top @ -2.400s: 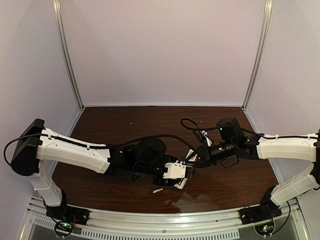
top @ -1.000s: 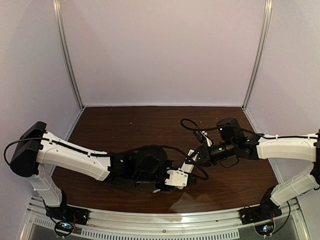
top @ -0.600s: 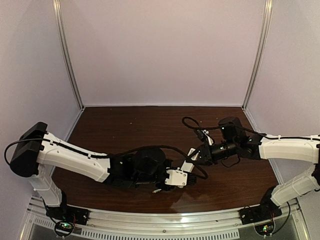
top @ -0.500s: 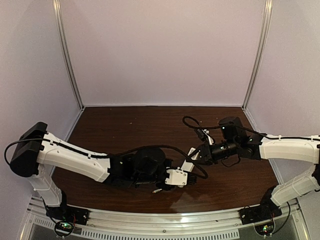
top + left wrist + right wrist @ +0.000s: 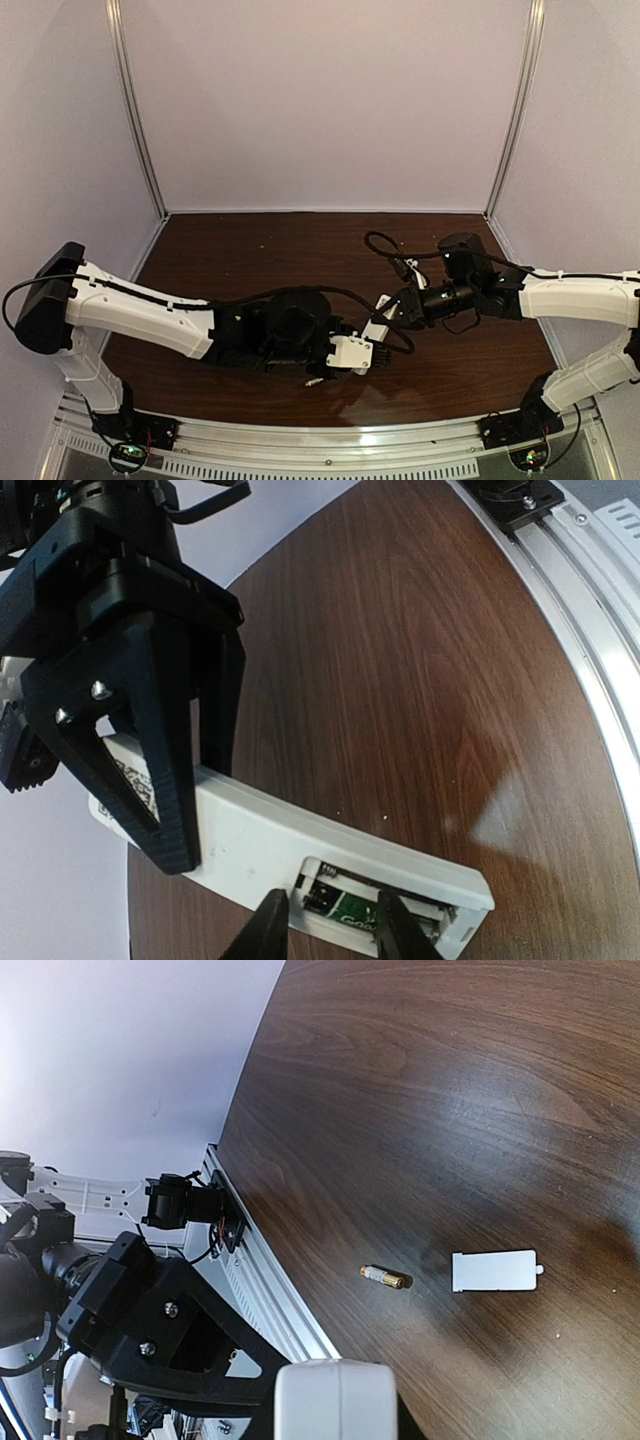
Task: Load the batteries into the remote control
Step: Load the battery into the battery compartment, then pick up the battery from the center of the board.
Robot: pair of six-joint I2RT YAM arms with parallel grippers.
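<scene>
Presently: remote control (image 5: 260, 835) is held recess-side up over the table (image 5: 450, 1080), one end clamped in the right gripper (image 5: 190, 810). One battery (image 5: 350, 910) sits in the open recess. The left gripper (image 5: 330, 925) straddles it, fingers slightly apart and released. The second battery (image 5: 385, 1277) lies on the table beside the white cover (image 5: 495, 1270).

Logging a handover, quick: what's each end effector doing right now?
Left end effector: open, over the battery recess of the slim white plastic remote control.
Right end effector: closed on the remote control.
</scene>
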